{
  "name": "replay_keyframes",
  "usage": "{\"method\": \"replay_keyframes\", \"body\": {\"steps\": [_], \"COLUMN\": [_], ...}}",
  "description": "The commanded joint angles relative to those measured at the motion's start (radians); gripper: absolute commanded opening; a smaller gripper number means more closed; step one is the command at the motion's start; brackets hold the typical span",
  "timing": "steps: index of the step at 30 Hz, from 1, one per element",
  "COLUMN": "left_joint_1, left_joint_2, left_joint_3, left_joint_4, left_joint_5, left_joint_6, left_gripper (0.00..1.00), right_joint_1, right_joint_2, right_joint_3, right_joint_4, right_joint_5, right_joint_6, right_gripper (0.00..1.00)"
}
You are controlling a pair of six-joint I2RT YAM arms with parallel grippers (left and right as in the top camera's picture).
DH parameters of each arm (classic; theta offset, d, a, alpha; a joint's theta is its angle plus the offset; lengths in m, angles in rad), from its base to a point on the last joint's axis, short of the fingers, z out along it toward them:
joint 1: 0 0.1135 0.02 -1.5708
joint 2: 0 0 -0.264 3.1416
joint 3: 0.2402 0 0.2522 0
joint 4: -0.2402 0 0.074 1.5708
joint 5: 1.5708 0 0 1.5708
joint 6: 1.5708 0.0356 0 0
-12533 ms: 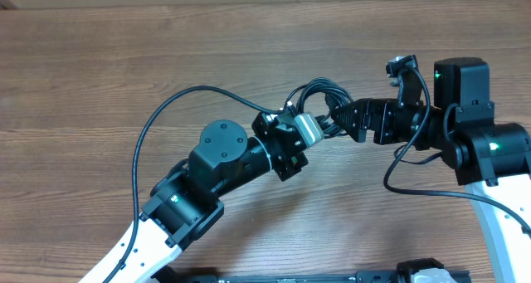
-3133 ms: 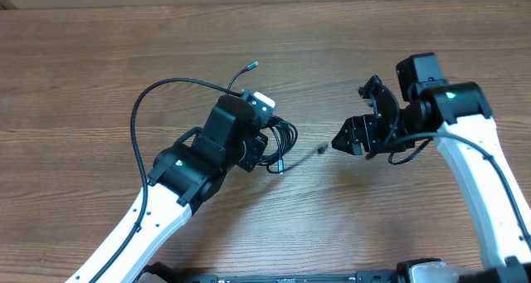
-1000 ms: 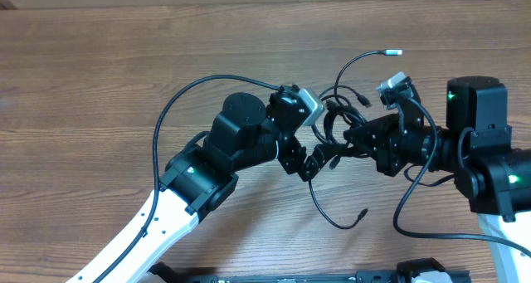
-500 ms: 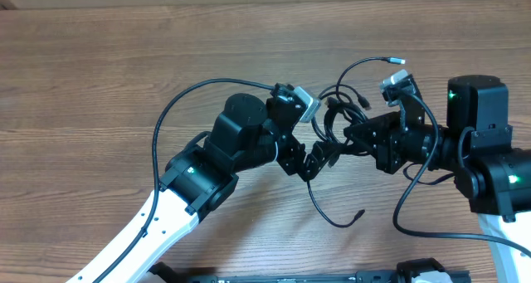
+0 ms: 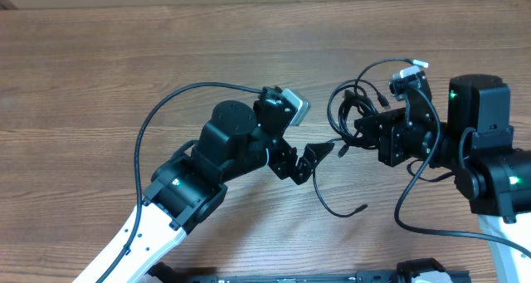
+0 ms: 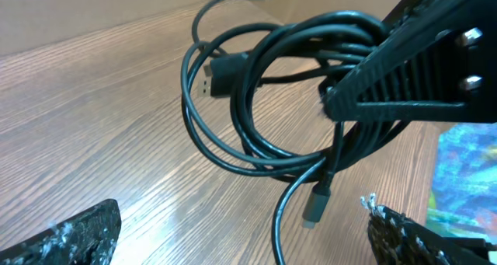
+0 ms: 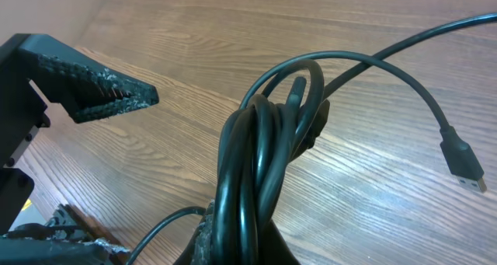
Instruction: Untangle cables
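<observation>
Cables (image 5: 347,109) sit bunched in one coil, pinched in the right hand (image 5: 365,136), which is clenched on the bundle. The coil seems lifted well off the worktop (image 5: 124,67). Left hand (image 5: 309,160) is released, jaws wide, just beside the coil and gripping nothing. One tail drops from the coil and trails over the worktop to a dark plug end (image 5: 362,207). Another strand arcs up to a silver-tipped plug (image 5: 412,65). The cords look light, limp and a bit slick, so loops will likely slide rather than keep their shape. Best hold, by judgement: a single strand near a free plug, not the whole bundle.
</observation>
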Motion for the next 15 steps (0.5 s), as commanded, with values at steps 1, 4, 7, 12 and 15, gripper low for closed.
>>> {"method": "replay_keyframes", "body": {"steps": [1, 4, 7, 12, 15], "left_joint_1": [-0.006, -0.006, -0.007, -0.007, -0.007], "left_joint_2": [-0.006, -0.006, -0.006, -0.006, -0.002], "left_joint_3": [0.016, 0.016, 0.016, 0.016, 0.016], "left_joint_4": [-0.012, -0.011, -0.012, -0.013, -0.012], "left_joint_5": [-0.031, -0.014, 0.002, 0.034, 0.048], "left_joint_6": [0.008, 0.008, 0.008, 0.008, 0.008], "left_gripper": [0.99, 1.00, 1.00, 1.00, 0.99], "right_joint_1": [0.004, 0.004, 0.004, 0.004, 0.004], "right_joint_2": [-0.022, -0.022, -0.022, -0.022, -0.022], "right_joint_3": [0.013, 0.013, 0.013, 0.013, 0.013], "right_joint_4": [0.022, 0.026, 0.025, 0.026, 0.026], "right_joint_5": [-0.056, -0.079, -0.141, -0.275, -0.300], "right_joint_6": [0.003, 0.002, -0.025, -0.101, -0.113], "right_gripper": [0.04, 0.04, 0.04, 0.04, 0.04]}}
